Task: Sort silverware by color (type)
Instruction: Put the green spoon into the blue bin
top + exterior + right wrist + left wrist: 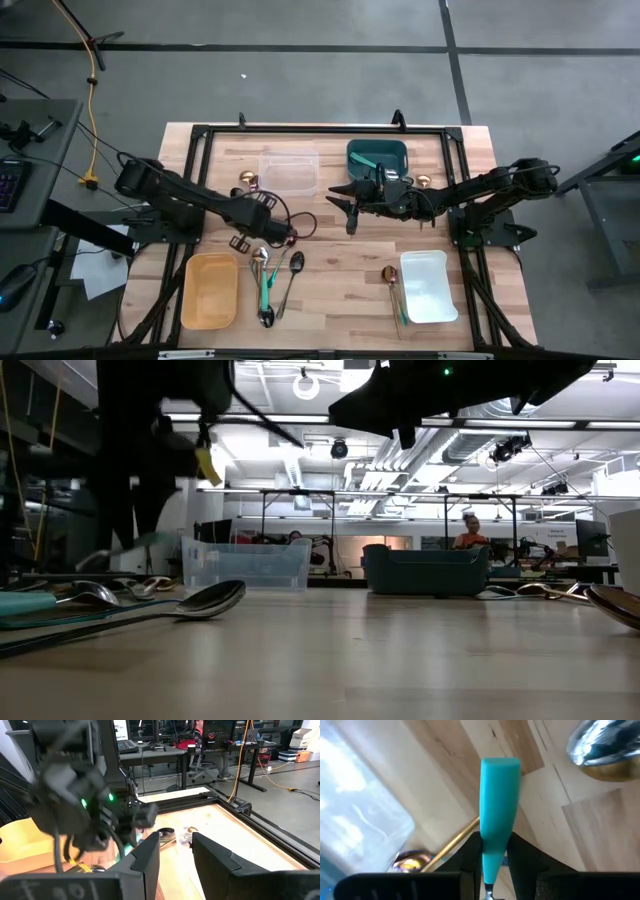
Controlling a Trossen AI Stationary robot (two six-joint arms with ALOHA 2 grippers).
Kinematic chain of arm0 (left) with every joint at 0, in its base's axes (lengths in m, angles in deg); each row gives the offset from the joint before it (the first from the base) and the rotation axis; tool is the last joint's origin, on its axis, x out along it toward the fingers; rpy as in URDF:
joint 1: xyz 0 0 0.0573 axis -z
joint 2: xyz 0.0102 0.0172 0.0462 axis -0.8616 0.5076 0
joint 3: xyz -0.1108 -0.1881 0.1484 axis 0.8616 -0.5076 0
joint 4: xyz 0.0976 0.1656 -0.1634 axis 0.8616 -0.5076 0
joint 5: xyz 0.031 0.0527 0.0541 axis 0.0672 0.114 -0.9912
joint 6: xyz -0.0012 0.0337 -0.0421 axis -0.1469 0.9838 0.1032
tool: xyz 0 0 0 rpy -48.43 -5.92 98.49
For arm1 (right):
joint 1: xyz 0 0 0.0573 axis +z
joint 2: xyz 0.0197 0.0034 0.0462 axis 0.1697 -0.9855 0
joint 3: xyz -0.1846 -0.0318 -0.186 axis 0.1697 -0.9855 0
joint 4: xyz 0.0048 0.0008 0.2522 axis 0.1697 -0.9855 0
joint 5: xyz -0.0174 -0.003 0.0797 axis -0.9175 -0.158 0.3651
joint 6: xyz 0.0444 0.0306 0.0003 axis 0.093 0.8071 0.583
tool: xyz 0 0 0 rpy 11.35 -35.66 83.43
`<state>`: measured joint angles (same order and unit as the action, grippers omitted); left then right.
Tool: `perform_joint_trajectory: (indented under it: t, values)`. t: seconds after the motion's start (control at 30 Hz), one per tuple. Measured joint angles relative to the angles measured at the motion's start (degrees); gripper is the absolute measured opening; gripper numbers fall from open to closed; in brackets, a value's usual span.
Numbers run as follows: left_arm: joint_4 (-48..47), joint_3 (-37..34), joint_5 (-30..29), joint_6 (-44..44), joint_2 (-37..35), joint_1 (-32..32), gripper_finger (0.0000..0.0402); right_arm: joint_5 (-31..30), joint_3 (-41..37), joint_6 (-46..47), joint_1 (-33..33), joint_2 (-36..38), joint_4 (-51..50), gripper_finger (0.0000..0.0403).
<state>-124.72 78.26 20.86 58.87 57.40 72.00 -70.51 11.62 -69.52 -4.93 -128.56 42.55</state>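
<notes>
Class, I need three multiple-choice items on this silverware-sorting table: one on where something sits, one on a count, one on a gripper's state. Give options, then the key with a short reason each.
1. Where does the teal container sit in the high view?
A. at the table's far edge, right of the clear container
B. at the near edge, left of the yellow container
C. on the floor

2. How many containers are on the table?
A. two
B. four
C. six

3. What is the left gripper doing?
A. standing open over bare wood
B. shut on a teal-handled utensil
C. holding a gold spoon

Key: 1 A, the high view shows it beside the clear one at the far edge. 2 B, clear, teal, yellow and the white container. 3 B, the left wrist view shows the teal handle clamped between the fingers.
</notes>
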Motion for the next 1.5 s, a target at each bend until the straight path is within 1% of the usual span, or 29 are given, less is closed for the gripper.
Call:
perform_joint_trajectory:
  t: [0.07,0.17,0.23,0.33,0.4,0.47,0.53,0.7,0.77,0.87,0.97,1.07,1.2,1.27,1.37,1.5]
  values:
    - [-1.85,1.05,-1.01,-1.84,-2.0,0.57,0.0059,0.0,0.0,0.0,0.02,0.0,0.0,0.011]
    - [-5.02,3.04,-5.43,-6.33,-5.9,1.62,0.0059,0.0,0.0,0.0,0.02,0.0,0.0,0.011]
    - [-4.92,3.97,-7.47,-9.86,-9.25,2.19,0.0059,0.0,0.0,0.0,0.01,0.0,0.03,0.011]
    - [0.12,4.33,-9.02,-13.95,-15.52,3.09,0.0059,0.0,0.0,0.0,0.02,0.0,0.09,0.011]
    - [6.32,3.38,-10.02,-15.81,-19.93,3.77,0.0059,0.31,0.0,-0.01,0.01,0.0,0.2,0.011]
    - [15.36,1.35,-11.33,-15.98,-24.53,4.53,0.0059,0.51,0.0,-0.02,0.02,0.0,0.17,0.011]
    - [27.15,-2.36,-11.88,-13.5,-28.98,5.39,0.0059,0.71,0.0,-0.02,0.02,0.0,0.2,0.011]
    - [62.13,-16.65,-10.8,-2.89,-36.74,6.13,0.0059,0.88,0.0,-0.16,0.02,0.0,0.2,0.011]
    - [75.39,-23.14,-10.31,0.01,-38.0,5.9,0.0059,0.88,0.0,-1.08,0.02,0.0,0.2,0.011]
    - [92.51,-31.66,-10.12,2.2,-38.08,4.94,0.0059,1.07,0.0,-2.88,0.02,0.0,0.2,0.011]
    - [104.95,-37.35,-9.93,2.48,-36.95,3.55,0.0059,1.98,0.0,-4.38,0.02,0.0,0.22,0.011]
    - [109.48,-40.05,-8.84,1.86,-36.78,1.95,0.0059,3.46,0.0,-5.44,0.02,0.0,0.27,0.011]
    - [109.22,-40.7,-5.93,0.05,-36.79,0.58,0.0059,5.19,0.0,-5.17,0.02,-0.12,2.3,0.011]
    - [109.24,-40.7,-4.84,0.03,-36.63,0.52,0.0059,8.22,0.0,-5.27,0.02,-0.65,3.48,0.011]
    - [108.81,-40.69,-4.72,-0.03,-35.76,0.77,0.0059,12.55,0.0,-5.14,0.09,-2.49,7.26,0.011]
    - [109.28,-40.67,-4.72,0.07,-33.58,1.12,0.0059,13.35,0.0,-4.68,0.08,-5.81,12.24,0.0124]
